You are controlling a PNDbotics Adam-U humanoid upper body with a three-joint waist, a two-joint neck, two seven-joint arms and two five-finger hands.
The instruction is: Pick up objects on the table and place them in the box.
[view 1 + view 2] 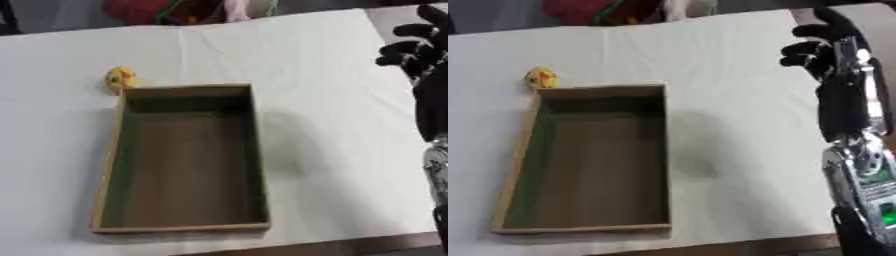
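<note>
Seemingly at the very start of the job, the wooden box point(184, 160) sits empty on the white tabletop point(341, 115), while a small yellow object point(120, 78) lies just beside its far left corner, outside the rim. The right robot hand point(820, 42) hangs over the tabletop's far right side, well apart from both, fingers spread and holding nothing; the left robot hand is out of sight
</note>
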